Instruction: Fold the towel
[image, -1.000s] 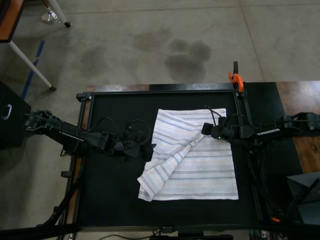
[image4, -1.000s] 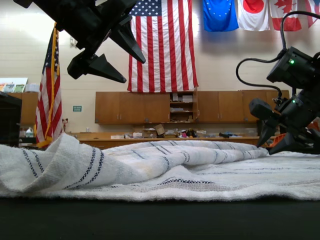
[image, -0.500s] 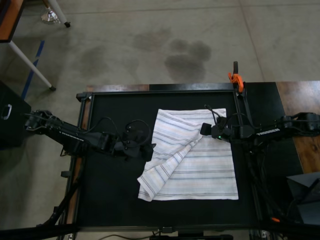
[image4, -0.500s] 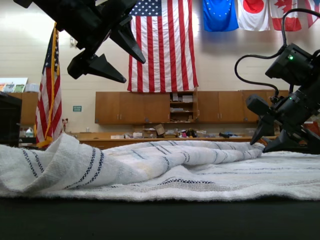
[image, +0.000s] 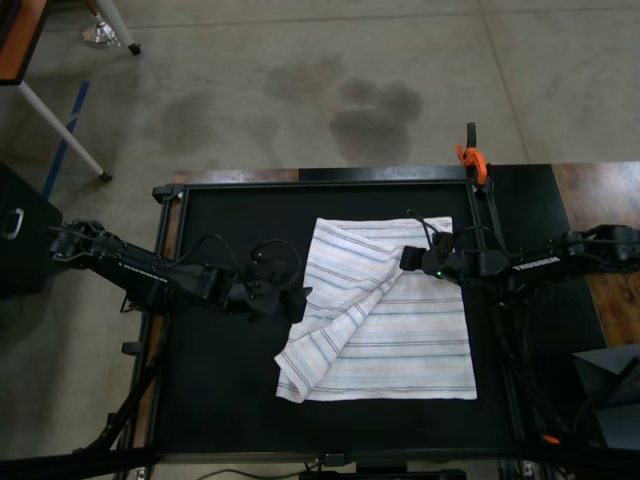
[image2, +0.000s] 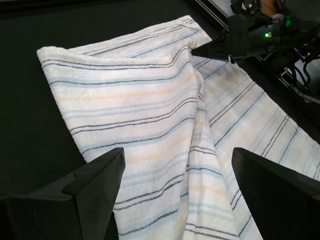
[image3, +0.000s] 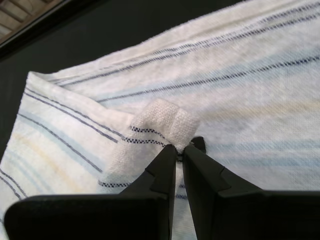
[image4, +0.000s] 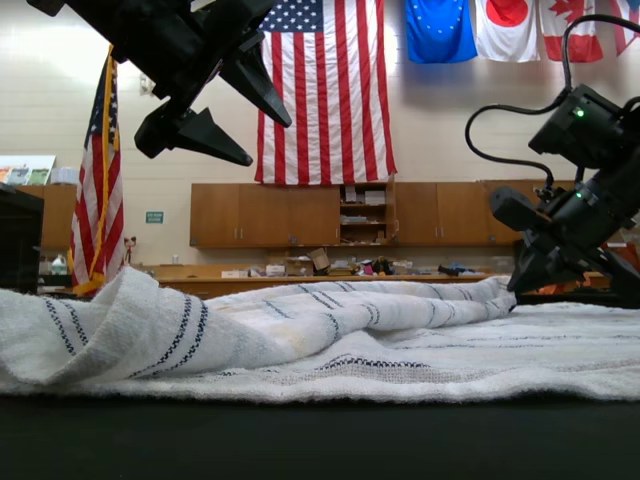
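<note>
Since a second ago our right gripper (image3: 179, 150) has closed its jaws onto a small raised pinch of the towel (image: 385, 315), which lies half-folded on the black table (image: 220, 370). We judge the cloth light, limp and easy to slip, best taken at a corner or folded edge. Our left gripper (image2: 175, 175) hangs above the towel's left side, jaws spread wide, holding nothing.

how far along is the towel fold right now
Done: one side of the towel already lies flapped over diagonally, loosely, on the black table. In hand: the right hand is pinched shut on a small bunch of cloth near the towel's far edge, while the left hand hovers open above the folded flap. Left: a squared, even fold.
</note>
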